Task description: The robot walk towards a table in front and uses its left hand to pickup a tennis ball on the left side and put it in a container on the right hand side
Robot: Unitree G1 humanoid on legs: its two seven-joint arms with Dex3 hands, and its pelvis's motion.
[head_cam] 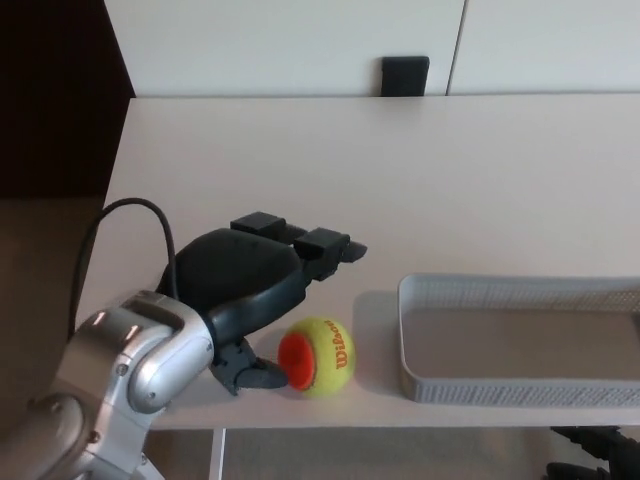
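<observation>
A yellow-green tennis ball [320, 357] with an orange patch and Wilson lettering rests on the white table [420, 180], close to its front edge. My left hand [250, 285] comes in from the lower left and sits right beside the ball on its left. The thumb [255, 375] touches the ball's lower left side. The two fingers [310, 243] stretch out above and beyond the ball without wrapping it, so the hand is open. A grey mesh container [430, 385] stands just right of the ball. My right hand shows only partly, at the lower right.
A black box [405, 76] sits against the white wall at the table's far edge. The table's left edge borders a dark floor [50, 120]. A black cable [120, 215] loops above my left wrist. Dark shapes [595, 450] show below the table's front edge at lower right.
</observation>
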